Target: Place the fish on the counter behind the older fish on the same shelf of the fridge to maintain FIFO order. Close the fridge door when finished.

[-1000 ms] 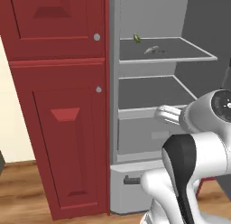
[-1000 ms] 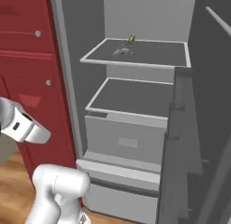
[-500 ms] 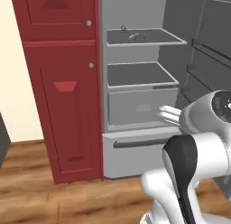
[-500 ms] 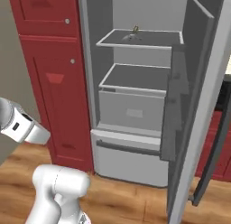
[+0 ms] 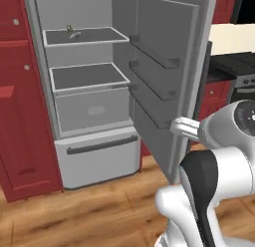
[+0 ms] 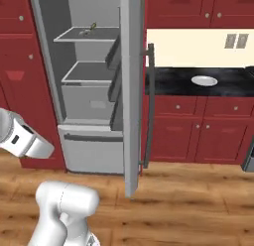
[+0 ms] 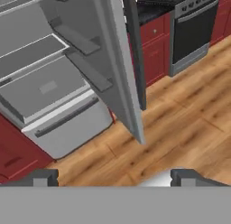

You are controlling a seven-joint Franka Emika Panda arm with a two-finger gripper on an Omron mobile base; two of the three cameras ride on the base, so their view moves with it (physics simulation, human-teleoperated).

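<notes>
Fish (image 6: pixel 90 28) sits on the fridge's (image 5: pixel 74 86) upper shelf, at about ten o'clock from the plate (image 6: pixel 204 80) on the worktop (image 6: pixel 198 81); gripper (image 7: pixel 115 175) wide open, empty, aimed at the floor.

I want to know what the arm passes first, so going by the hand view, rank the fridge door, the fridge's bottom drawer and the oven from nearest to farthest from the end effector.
1. The fridge door, open, its lower corner just ahead of the open end effector.
2. The bottom drawer, ahead to the left.
3. The oven, far at upper right.
</notes>
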